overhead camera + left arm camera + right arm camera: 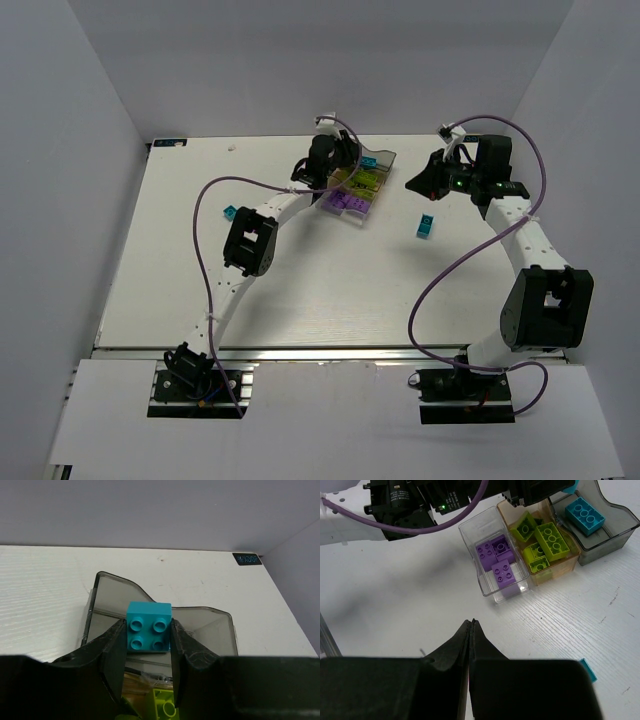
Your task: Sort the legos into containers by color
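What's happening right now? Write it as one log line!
left hand: holds teal brick above tray | right hand: shut, empty | spare teal brick: on table

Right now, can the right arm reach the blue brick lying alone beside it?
Probably yes. The teal brick lies close to the right end effector with only bare table between them, though its shut jaws must open first.

The table [600, 630] looks like white-painted wood, matt, with a fine grain. The containers [607, 545] are glossy see-through plastic: clear, amber, smoky. The legos [551, 541] are smooth, slightly shiny plastic. The left hand [149, 636] has matt black fingers [112, 655].
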Robot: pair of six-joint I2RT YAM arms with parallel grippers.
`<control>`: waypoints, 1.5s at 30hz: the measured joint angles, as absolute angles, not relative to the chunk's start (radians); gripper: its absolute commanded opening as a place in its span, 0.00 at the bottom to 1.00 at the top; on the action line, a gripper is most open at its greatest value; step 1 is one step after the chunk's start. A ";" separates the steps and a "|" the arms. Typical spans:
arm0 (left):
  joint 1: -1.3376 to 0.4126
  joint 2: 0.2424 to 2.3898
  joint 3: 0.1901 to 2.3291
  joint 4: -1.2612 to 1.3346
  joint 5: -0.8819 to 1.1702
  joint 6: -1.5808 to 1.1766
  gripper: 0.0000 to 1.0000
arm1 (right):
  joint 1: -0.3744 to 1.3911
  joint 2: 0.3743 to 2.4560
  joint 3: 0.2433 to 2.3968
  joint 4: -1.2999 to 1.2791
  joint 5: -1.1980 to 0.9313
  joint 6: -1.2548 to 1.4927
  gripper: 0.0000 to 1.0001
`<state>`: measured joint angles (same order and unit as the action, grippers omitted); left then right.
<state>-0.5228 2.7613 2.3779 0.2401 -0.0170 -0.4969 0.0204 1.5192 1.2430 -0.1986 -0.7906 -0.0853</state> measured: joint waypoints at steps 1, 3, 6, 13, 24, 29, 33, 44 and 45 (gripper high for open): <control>-0.522 2.762 2.378 0.234 -0.023 -0.497 0.42 | 0.020 1.519 1.243 -0.199 -0.791 -0.085 0.00; -0.521 2.762 2.379 0.232 -0.032 -0.493 0.55 | 0.020 1.519 1.243 -0.199 -0.792 -0.086 0.01; -0.521 2.762 2.392 0.229 -0.043 -0.494 0.56 | 0.020 1.519 1.243 -0.200 -0.793 -0.088 0.04; -0.521 2.758 2.397 0.227 -0.045 -0.494 0.51 | 0.020 1.519 1.243 -0.233 -0.782 -0.144 0.38; -0.518 2.349 1.994 0.141 -0.073 -0.447 0.41 | 0.053 1.746 1.601 -0.556 -0.429 -0.313 0.72; -0.501 1.911 1.617 0.089 -0.162 -0.434 0.98 | 0.084 1.812 1.613 -0.648 -0.223 -0.182 0.89; -0.436 1.562 1.328 0.043 -0.228 -0.461 0.98 | 0.116 1.813 1.583 -0.687 -0.095 -0.073 0.89; -0.356 1.183 0.935 -0.262 -0.358 -0.595 0.98 | 0.135 1.931 1.566 -0.694 0.065 0.132 0.84; -0.357 1.165 0.910 -0.282 -0.361 -0.606 0.98 | 0.135 1.945 1.560 -0.693 0.071 0.143 0.84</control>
<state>-0.3569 1.1648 0.9104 -0.2821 -0.3614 -0.6056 0.1352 1.9453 1.5604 -0.6933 0.0708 0.1429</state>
